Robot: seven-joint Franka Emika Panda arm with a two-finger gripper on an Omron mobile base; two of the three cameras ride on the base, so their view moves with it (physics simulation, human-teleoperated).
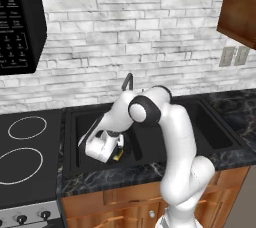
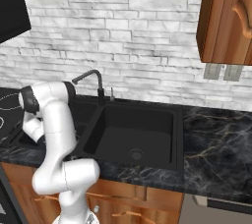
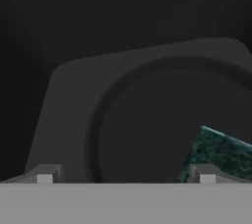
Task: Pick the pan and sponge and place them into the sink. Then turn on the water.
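A: In the left base view the tool (image 1: 116, 153) is hanging low inside the left basin of the sink (image 1: 70, 122), and a yellow bit of the sponge (image 1: 118, 156) is peeking out just under it.

B: In the right base view the arm is blocking that basin; the faucet (image 2: 91, 78) is standing behind it, no water running (that step is yet to come, I'd judge).

A: In the hand view the tool (image 3: 125, 179) is gaping wide, gripping nothing. The sponge (image 3: 221, 152) is lying by its right fingertip, on the pan (image 3: 147, 125) straight ahead. Best to lift straight up, clear of both, before reaching for the faucet.
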